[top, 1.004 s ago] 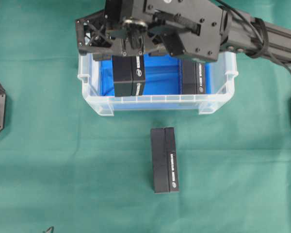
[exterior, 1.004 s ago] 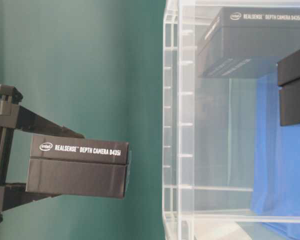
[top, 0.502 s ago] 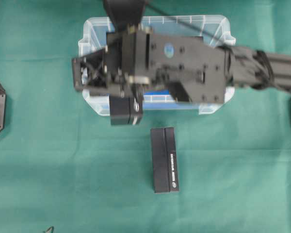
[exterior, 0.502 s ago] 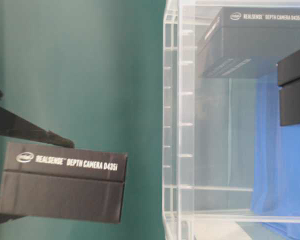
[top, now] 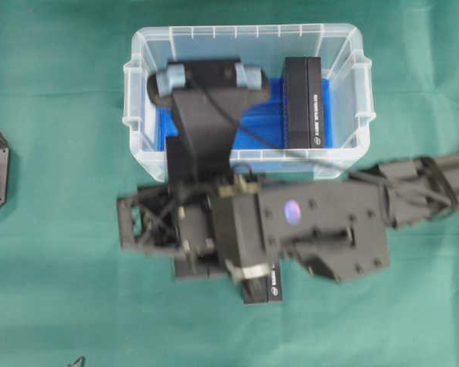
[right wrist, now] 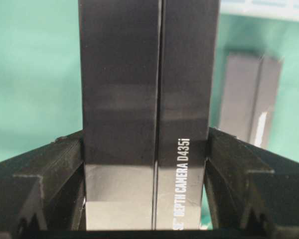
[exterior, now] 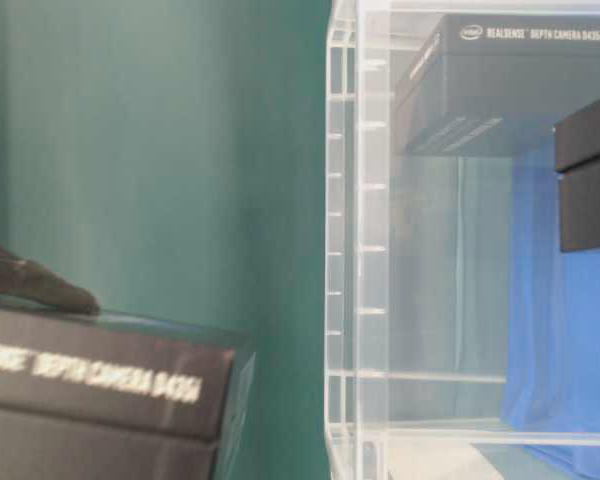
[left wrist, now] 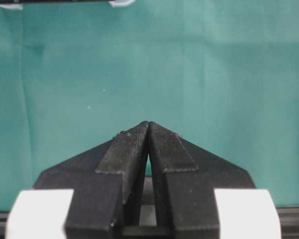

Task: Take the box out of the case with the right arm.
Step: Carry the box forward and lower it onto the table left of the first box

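Note:
The clear case (top: pixel 136 115) with its blue lining stands at the back of the green cloth, also seen in the table-level view as the case (exterior: pixel 345 250). My right gripper (top: pixel 180 238) hangs outside the case, in front of its near wall. It is shut on a black box (right wrist: pixel 147 114) lettered "DEPTH CAMERA D435i", which sits between both fingers (right wrist: pixel 224 154). From table level, the held box (exterior: pixel 100 400) fills the lower left. Another box (top: pixel 302 103) lies inside the case on its right side. My left gripper (left wrist: pixel 148 124) is shut and holds nothing above bare cloth.
A third black box (top: pixel 266 289) lies on the cloth just right of the held one, mostly under my right arm; the right wrist view shows this box (right wrist: pixel 249 99) too. An arm link (top: pixel 206 107) covers the case's left half. A dark box-shaped edge (exterior: pixel 590 170) shows inside the case.
My right gripper has carried the box from above the case, over its near wall, toward the front of the table. The box inside the case and the one on the cloth stayed put.

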